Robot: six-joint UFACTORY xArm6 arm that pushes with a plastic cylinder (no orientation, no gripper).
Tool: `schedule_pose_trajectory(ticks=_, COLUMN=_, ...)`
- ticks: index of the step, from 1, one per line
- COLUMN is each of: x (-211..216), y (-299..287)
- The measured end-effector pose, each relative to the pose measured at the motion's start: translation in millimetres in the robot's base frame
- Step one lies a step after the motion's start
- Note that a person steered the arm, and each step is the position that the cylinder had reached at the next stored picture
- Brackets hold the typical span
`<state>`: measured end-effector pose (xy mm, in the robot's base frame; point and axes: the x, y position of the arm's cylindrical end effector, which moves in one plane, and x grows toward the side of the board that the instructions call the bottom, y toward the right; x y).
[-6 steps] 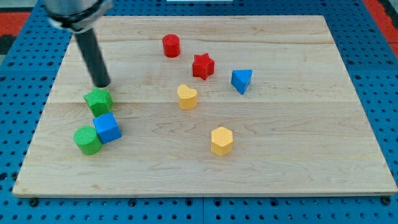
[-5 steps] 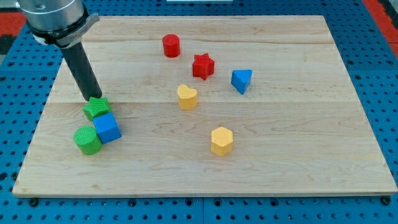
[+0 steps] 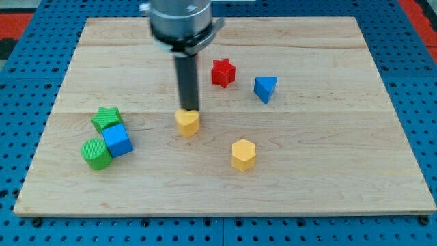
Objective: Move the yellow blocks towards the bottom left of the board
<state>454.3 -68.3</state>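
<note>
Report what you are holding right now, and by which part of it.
Nothing is held; I have no gripper. My tip is at the top edge of the yellow heart block, on its far side, positioned for pushing it rather than holding it.

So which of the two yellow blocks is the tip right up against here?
The yellow heart block, directly below my tip. The yellow hexagon block sits apart, toward the view's bottom right.
</note>
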Motion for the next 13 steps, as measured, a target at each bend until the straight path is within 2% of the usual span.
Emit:
schedule_pose_trajectory(ticks=1, x=26, y=-35)
schedule_pose_trajectory(ticks=2, x=-13, y=-5)
schedule_pose_trajectory(ticks=3, x=28, y=16)
schedule_pose_trajectory(ticks=4, x=70, y=0)
schedule_pose_trajectory(ticks=5, x=70, y=-78)
schedule_pose_trajectory(ticks=7, x=0, y=93)
schedule_pose_trajectory(ticks=8, x=53, y=120)
schedule_pose_trajectory(ticks=9, x=101, y=56)
schedule_pose_trajectory(ticks=10, x=91, y=16)
schedule_pose_trajectory(ticks=11, x=67, y=99)
schedule_pose_trajectory(ticks=12, x=132, y=122)
schedule_pose_trajectory(ticks=13, x=164, y=107)
